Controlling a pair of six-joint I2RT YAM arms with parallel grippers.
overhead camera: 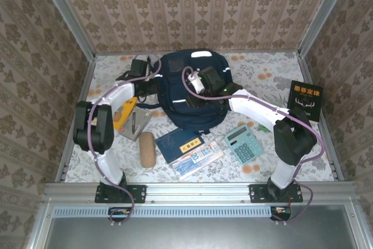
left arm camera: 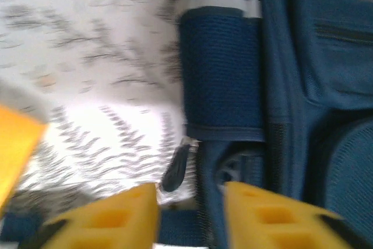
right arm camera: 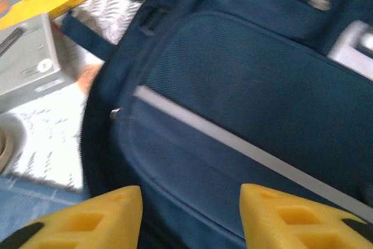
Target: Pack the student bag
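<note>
The student bag [overhead camera: 175, 77], a large dark navy backpack with a thin white stripe, lies flat at the middle back of the table. My left gripper [overhead camera: 141, 73] hovers at its left edge, open, its yellow fingers [left arm camera: 116, 217] straddling the bag's side seam beside a dark zipper pull [left arm camera: 175, 168]. My right gripper [overhead camera: 205, 81] is over the bag's front panel [right arm camera: 245, 97], open, with the white stripe [right arm camera: 233, 144] running between its yellow fingertips [right arm camera: 291, 220]. Nothing is held.
In front of the bag lie a blue notebook [overhead camera: 179, 143], a pencil case [overhead camera: 199, 158], a teal calculator [overhead camera: 244, 143], a wooden cylinder [overhead camera: 147, 148], a grey box [overhead camera: 135, 122] and a yellow item [overhead camera: 125, 113]. A black book [overhead camera: 306, 100] rests at the right.
</note>
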